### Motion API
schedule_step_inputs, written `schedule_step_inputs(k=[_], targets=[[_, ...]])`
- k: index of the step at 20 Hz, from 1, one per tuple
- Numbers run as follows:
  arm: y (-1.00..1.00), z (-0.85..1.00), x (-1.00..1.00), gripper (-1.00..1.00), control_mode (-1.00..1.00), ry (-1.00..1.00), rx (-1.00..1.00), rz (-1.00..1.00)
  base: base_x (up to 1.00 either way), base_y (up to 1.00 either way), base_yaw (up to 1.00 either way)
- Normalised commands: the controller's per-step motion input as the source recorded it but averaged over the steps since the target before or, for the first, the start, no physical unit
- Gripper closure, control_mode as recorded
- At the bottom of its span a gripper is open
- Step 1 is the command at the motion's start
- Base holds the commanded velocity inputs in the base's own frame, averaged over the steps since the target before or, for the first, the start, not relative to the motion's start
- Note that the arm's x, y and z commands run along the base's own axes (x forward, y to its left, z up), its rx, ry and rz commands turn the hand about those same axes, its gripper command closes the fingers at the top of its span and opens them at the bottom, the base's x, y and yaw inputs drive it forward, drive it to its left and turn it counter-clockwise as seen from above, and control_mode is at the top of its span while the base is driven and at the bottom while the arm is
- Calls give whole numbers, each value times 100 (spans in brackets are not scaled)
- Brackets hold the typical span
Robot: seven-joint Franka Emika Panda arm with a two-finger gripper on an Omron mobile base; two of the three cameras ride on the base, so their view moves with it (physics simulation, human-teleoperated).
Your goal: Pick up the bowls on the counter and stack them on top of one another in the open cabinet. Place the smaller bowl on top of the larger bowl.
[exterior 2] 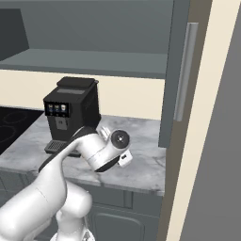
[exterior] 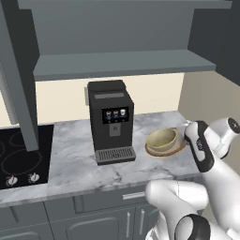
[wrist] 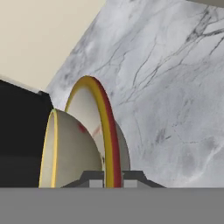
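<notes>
Pincer (wrist: 113, 178) clamped on larger bowl's (wrist: 107, 131) rim at bench (exterior: 75, 159) right end, beside coffee machine (exterior: 110, 119); smaller bowl (exterior: 161, 138) nested inside. Ceramic looks stiff, glazed, likely slippery and breakable; rim is the natural hold.

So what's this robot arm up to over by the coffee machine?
The white arm has its gripper shut on the rim of the larger bowl, a wide shallow dish on the marble counter, right of the black coffee machine. The smaller bowl is sitting inside the wide one. The open cabinet above has a bare shelf, so neither bowl has been put away yet.
</notes>
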Motion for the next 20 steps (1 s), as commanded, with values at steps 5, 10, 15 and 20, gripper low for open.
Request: schedule_step_inputs(k=[5, 10, 15, 20], targets=[[0, 53, -8, 100, -100, -4, 0, 0, 0, 0, 0], [0, 63, -8, 100, -100, 0, 0, -1, 0, 0, 0], [0, 57, -9, 100, -100, -1, 3, -2, 0, 0, 0], [0, 39, -15, 100, -100, -3, 7, -3, 0, 0, 0]])
